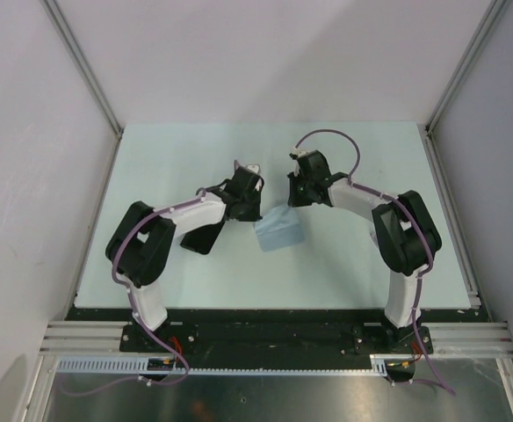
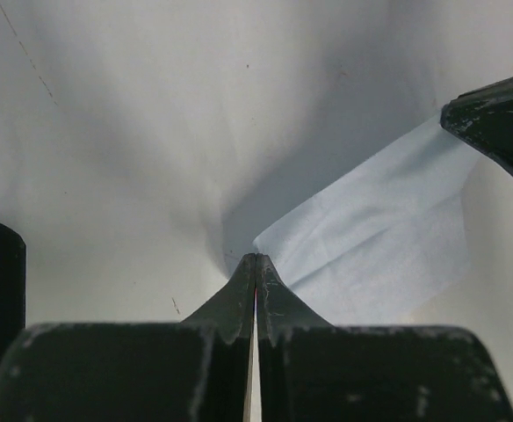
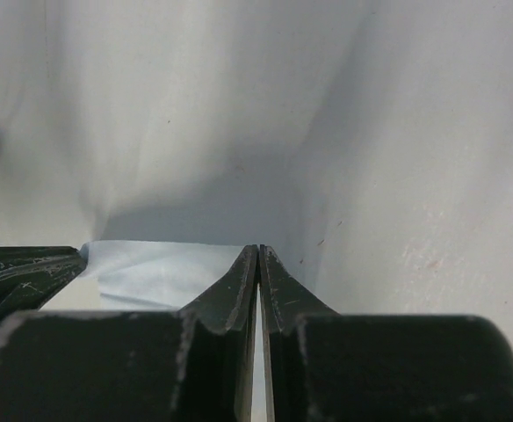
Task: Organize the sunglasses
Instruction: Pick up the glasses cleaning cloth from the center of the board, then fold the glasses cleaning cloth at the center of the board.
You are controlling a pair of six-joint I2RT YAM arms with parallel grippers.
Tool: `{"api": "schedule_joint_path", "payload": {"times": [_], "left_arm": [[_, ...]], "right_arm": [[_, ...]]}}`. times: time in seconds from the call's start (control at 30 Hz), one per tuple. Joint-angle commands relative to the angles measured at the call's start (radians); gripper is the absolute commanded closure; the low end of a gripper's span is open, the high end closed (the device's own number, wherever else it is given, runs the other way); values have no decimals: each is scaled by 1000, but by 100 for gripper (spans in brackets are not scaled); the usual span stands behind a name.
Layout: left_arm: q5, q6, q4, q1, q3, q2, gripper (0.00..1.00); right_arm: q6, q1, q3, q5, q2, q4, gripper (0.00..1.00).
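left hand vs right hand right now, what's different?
The left hand reaches in from the left, the right hand from the right. In its own wrist view, the left hand has the light blue cloth spreading to its right; the right hand has it to its left. Shared: both shut, each apparently pinching an edge of the cloth.

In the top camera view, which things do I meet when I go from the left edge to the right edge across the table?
Black-and-white left arm → shut left gripper → light blue square cloth → shut right gripper → black-and-white right arm.
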Motion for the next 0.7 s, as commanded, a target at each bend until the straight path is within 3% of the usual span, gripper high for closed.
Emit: {"api": "schedule_joint_path", "payload": {"times": [0.0,0.67], "left_arm": [[39,24,29,-15,-21,-71,100],[174,56,29,-52,-105,-149,100]], "right_arm": [[-2,6,-7,-18,-63,-39,92],[-21,10,-115,-44,-167,-125,92]]}}
